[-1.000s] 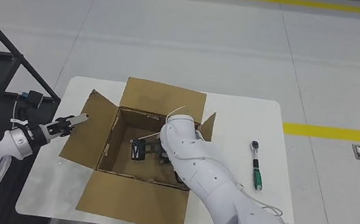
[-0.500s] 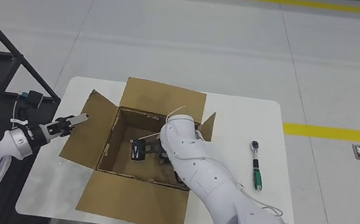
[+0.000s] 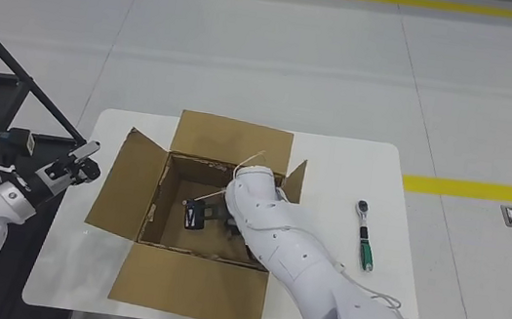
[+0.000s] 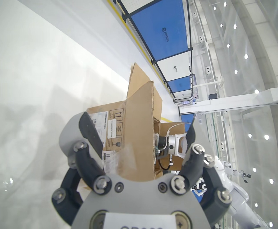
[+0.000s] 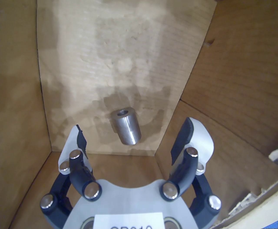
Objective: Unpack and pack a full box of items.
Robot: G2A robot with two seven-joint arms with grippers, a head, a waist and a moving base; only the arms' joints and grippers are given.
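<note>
Looking down from the top: finding the right gripper (image 3: 195, 216) sitting inside the open cardboard box (image 3: 234, 137), flaps rising around the arm, a green-handled ratchet (image 3: 364, 236) lying well apart on the table (image 3: 354, 163). Looking from the left wrist: seeing the left gripper (image 4: 139, 125) spread wide, holding nothing, just outside the box (out of the way). Looking from the right wrist: seeing fingers splayed and empty, a steel cylinder (image 5: 127, 126) resting on the box's cardboard just beyond them; probably worth descending straight, closing across its round sides, avoiding the close walls.

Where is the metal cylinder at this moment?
Right wrist view: the metal cylinder rests on the cardboard box floor, just ahead of the open right gripper.
</note>
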